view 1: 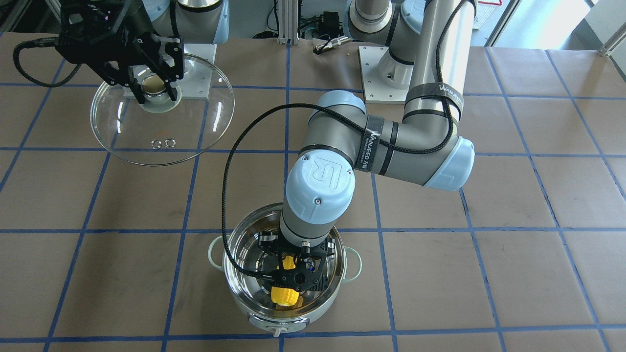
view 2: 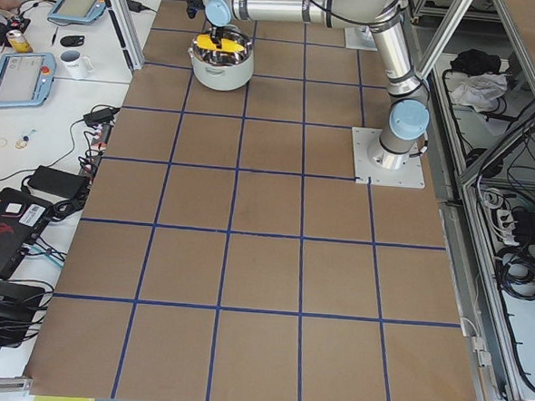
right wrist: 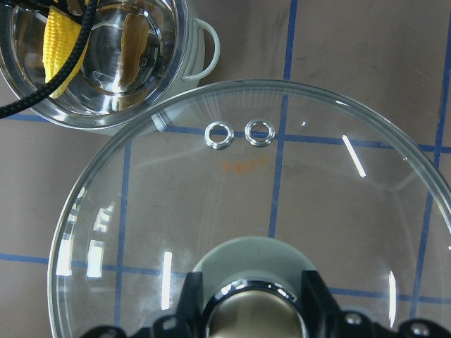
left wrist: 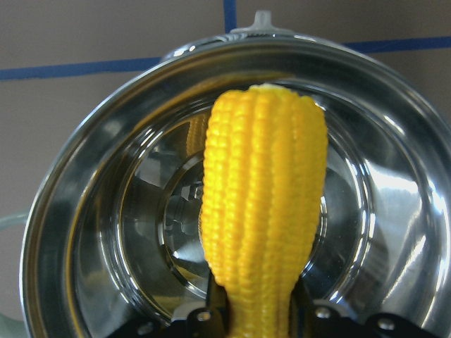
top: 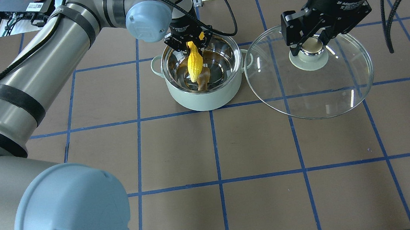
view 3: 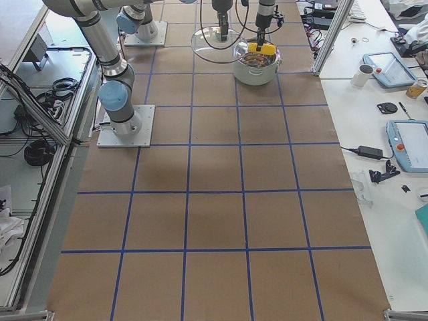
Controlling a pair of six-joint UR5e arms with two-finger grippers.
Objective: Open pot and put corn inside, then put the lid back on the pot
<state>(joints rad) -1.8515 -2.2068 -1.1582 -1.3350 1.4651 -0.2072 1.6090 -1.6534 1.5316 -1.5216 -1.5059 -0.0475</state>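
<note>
One lid (top: 302,88) beside pot (top: 203,101); left pincer (top: 191,46) holds corn (top: 194,66).

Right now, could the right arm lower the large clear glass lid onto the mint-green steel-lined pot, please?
Probably not yet. The right gripper holds the clear glass lid by its knob beside the mint-green pot, but the left gripper hangs in the pot's mouth, shut on the yellow corn cob.

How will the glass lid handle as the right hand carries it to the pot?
The lid is wide clear glass, gripped only at its central knob by the right hand, so it may tilt or swing. The glass is probably heavy and fragile, so set it on the pot gently. The shiny knob might slip.
</note>
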